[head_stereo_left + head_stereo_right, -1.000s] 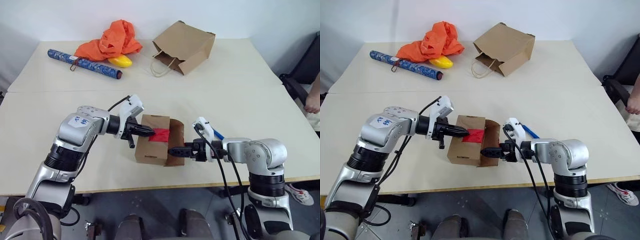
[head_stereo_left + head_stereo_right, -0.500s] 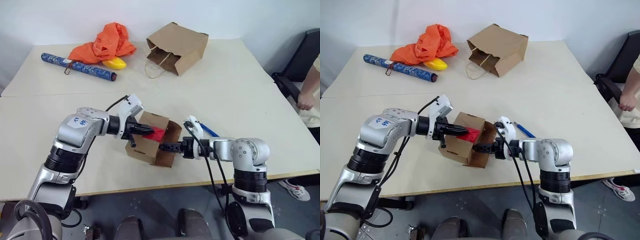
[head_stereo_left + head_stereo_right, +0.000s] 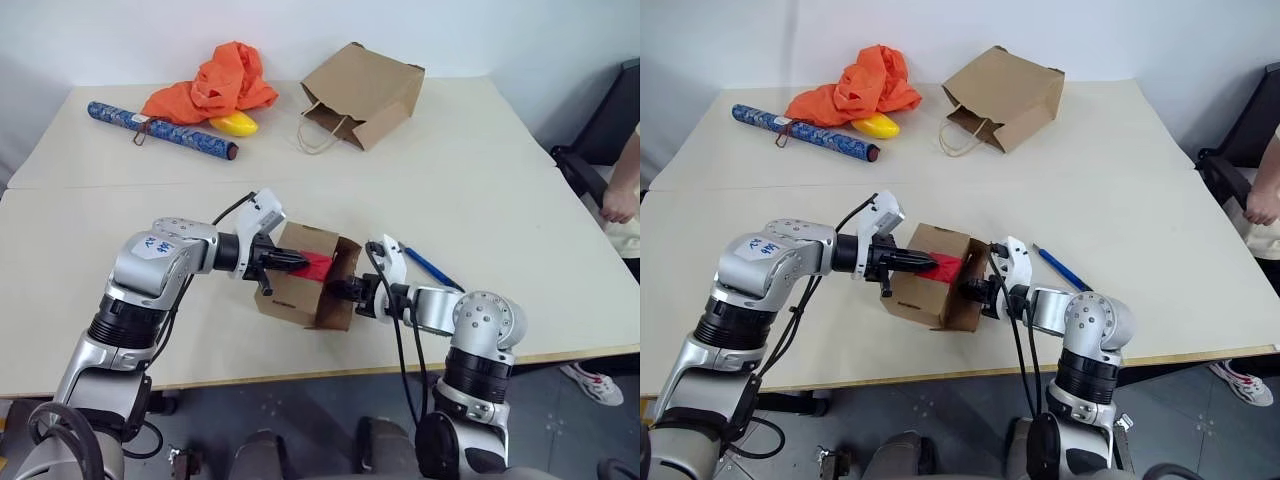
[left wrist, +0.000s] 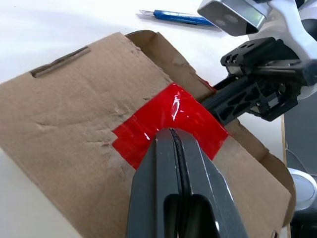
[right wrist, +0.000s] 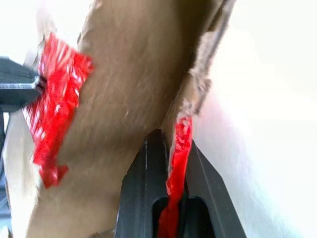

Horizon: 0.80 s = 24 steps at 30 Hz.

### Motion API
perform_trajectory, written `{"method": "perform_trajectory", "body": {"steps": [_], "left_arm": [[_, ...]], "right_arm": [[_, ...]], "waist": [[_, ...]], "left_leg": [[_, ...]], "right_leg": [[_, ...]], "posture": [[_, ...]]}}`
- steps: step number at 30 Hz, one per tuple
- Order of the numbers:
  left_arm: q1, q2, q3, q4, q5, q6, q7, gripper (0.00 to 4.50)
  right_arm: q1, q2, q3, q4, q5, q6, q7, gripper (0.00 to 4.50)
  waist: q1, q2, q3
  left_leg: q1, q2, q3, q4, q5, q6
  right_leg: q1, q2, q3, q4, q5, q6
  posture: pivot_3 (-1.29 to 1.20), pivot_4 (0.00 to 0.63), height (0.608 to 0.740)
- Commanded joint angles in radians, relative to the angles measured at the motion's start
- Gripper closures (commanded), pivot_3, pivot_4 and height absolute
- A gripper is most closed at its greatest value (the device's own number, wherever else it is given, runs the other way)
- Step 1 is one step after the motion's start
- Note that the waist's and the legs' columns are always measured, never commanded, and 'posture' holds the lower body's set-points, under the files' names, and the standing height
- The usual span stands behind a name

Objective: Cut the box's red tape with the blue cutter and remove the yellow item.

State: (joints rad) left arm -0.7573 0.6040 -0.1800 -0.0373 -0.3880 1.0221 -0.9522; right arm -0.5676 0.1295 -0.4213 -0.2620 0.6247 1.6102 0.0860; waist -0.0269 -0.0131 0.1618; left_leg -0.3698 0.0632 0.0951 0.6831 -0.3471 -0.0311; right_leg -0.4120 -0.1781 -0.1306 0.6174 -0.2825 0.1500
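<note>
Left eye view first: the box point(image 3: 305, 288) sits near the front edge of the table point(image 3: 480, 190), small, brown, turned at an angle, its open flap hanging on the robot's right. The red tape point(image 3: 318, 265) shows as a bright patch on its upper face. The left gripper point(image 3: 297, 262) presses its closed tips onto that patch. The right gripper point(image 3: 345, 291) is in against the flap edge, fingers pinched together. The blue cutter point(image 3: 432, 268) lies flat on the table just right of that arm. Far back sit an orange cloth point(image 3: 215, 85), a glossy yellow oval point(image 3: 235, 123), a blue patterned roll point(image 3: 160, 130) and a paper bag point(image 3: 365, 90). A person's hand point(image 3: 618, 205) shows at the right edge.

Right eye view: same layout. A second ago the right gripper stood wide open beside the flap; now it is clamped shut.

Left wrist view: the left fingers point(image 4: 163, 173) are shut tight, tips touching the glossy, wrinkled tape on creased cardboard; the other gripper is at the torn flap beyond, the cutter behind it.

Right wrist view: the right fingers point(image 5: 148, 173) grip the flap's ragged edge, with a red strip of tape caught between them.
</note>
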Motion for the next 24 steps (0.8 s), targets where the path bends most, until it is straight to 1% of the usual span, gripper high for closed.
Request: {"method": "perform_trajectory", "body": {"steps": [1,3,8,9,10,11,12,13,15,18,20,24], "left_arm": [[0.026,0.014,-0.037,-0.006,0.001,0.001,-0.014,4.5],[0.022,0.015,-0.034,0.006,0.002,-0.015,-0.02,4.5],[0.02,-0.002,-0.019,0.042,0.007,-0.073,-0.022,4.5],[0.019,-0.006,-0.016,0.048,0.009,-0.084,-0.02,4.5],[0.019,-0.014,-0.011,0.055,0.008,-0.097,-0.018,4.5],[0.018,-0.019,-0.008,0.06,0.007,-0.107,-0.017,4.5],[0.018,-0.025,-0.008,0.067,0.008,-0.116,-0.015,4.5],[0.018,-0.029,-0.011,0.074,0.012,-0.124,-0.015,4.5],[0.016,-0.036,-0.015,0.08,0.016,-0.133,-0.012,4.5],[0.015,-0.04,-0.006,0.08,0.012,-0.134,-0.008,4.5],[0.012,-0.039,-0.005,0.089,0.016,-0.142,-0.008,4.5],[0.004,-0.043,-0.009,0.112,0.025,-0.158,-0.005,4.5]], "right_arm": [[-0.032,0.003,-0.067,-0.1,0.166,0.004,-0.142,4.41],[-0.047,0.001,-0.087,-0.112,0.294,0.004,-0.281,4.41],[-0.165,0.017,-0.163,-0.068,0.666,0.004,-0.707,4.41],[-0.155,-0.032,-0.106,-0.039,0.83,-0.068,-0.837,4.41],[-0.137,-0.108,-0.002,-0.029,1.036,-0.186,-0.98,4.41],[-0.12,-0.176,0.09,-0.027,1.203,-0.292,-1.096,4.41],[-0.107,-0.229,0.165,-0.034,1.303,-0.364,-1.156,4.41],[-0.097,-0.264,0.21,-0.042,1.34,-0.409,-1.18,4.41],[-0.077,-0.334,0.268,-0.052,1.348,-0.457,-1.17,4.41],[-0.065,-0.399,0.312,-0.063,1.348,-0.524,-1.155,4.41],[-0.075,-0.481,0.326,-0.056,1.348,-0.518,-1.082,4.41],[-0.093,-0.707,0.362,-0.013,1.337,-0.458,-0.912,4.41]], "waist": [[-0.001,0.0,0.0],[-0.001,0.001,0.001],[-0.003,0.007,0.005],[-0.003,0.008,0.005],[-0.004,0.008,0.005],[-0.005,0.01,0.006],[-0.005,0.01,0.008],[-0.004,0.009,0.008],[-0.003,0.009,0.007],[-0.001,0.009,0.008],[0.001,0.009,0.008],[0.003,0.009,0.008]], "left_leg": [[0.0,0.0,0.0,0.0,0.0,0.0],[0.0,0.0,0.0,-0.001,0.0,0.0],[0.0,0.0,0.0,-0.001,0.0,0.0],[0.0,0.0,0.0,-0.001,0.0,0.0],[0.0,0.0,0.0,-0.001,0.0,0.0],[0.0,0.0,0.0,-0.002,0.0,0.0],[0.0,0.0,0.0,-0.002,0.0,0.0],[-0.001,0.0,0.0,-0.002,0.0,0.0],[0.0,0.0,0.0,-0.002,0.0,0.0],[-0.002,0.0,0.0,-0.002,0.0,0.0],[-0.002,0.0,0.001,-0.001,0.0,0.001],[-0.003,0.0,0.001,-0.001,-0.001,0.001]], "right_leg": [[0.0,0.0,0.0,0.0,0.0,0.0],[-0.001,0.0,0.0,0.0,0.0,0.0],[-0.001,0.0,0.0,0.0,0.0,0.0],[-0.001,0.0,0.0,0.0,0.0,0.0],[-0.001,0.0,0.0,0.0,0.0,0.0],[-0.001,0.0,0.0,0.0,0.0,0.0],[-0.001,0.0,0.0,0.0,0.0,0.0],[-0.001,-0.001,0.0,-0.002,0.0,0.0],[0.0,-0.001,-0.001,-0.003,0.0,0.0],[0.0,0.0,-0.001,-0.007,0.0,0.0],[0.0,0.0,0.0,-0.007,0.0,0.0],[0.0,0.0,-0.001,-0.008,0.0,0.0]], "posture": [[0.0,0.15,0.74],[0.0,0.15,0.74],[0.0,0.15,0.74],[0.0,0.15,0.74],[0.0,0.15,0.74],[0.0,0.15,0.74],[0.0,0.15,0.74],[0.0,0.15,0.74],[0.0,0.15,0.74],[0.0,0.15,0.74],[0.0,0.15,0.74],[0.0,0.15,0.74]]}}
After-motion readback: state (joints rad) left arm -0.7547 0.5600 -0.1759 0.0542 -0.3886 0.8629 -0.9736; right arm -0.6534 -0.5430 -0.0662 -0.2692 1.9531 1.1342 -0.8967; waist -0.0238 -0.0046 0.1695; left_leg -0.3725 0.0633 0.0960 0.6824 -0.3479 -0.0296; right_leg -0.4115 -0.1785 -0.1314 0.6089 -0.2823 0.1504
